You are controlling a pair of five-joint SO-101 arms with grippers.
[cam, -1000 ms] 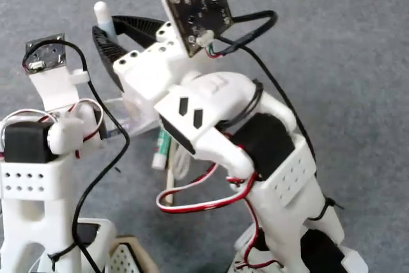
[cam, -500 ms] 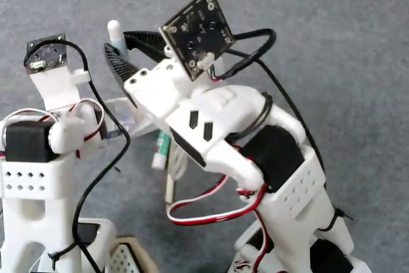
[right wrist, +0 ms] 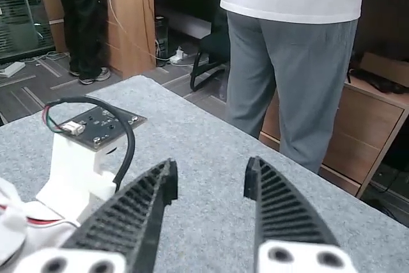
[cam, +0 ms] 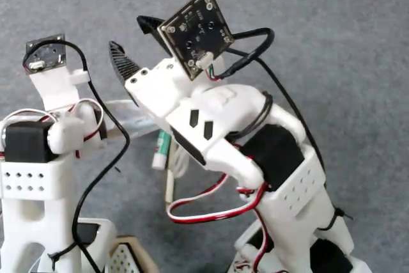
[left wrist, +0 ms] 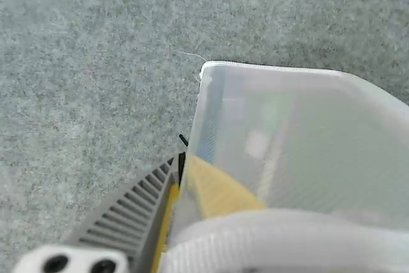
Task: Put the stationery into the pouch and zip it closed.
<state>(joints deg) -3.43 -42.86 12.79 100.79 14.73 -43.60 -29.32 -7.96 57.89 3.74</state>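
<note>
Grey table (cam: 358, 43); right gripper (right wrist: 208, 183) spread, empty, aloft; left gripper (left wrist: 180, 162) pinching pouch (left wrist: 287, 139).

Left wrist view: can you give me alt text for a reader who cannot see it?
The left end effector grips a translucent pouch by its edge, with one ridged grey finger lying against the side of it and a yellow patch showing through the plastic. Grey tabletop lies beneath.

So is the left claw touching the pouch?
Touching. The left wrist view shows the pouch lying against a ribbed finger of the left gripper.
</note>
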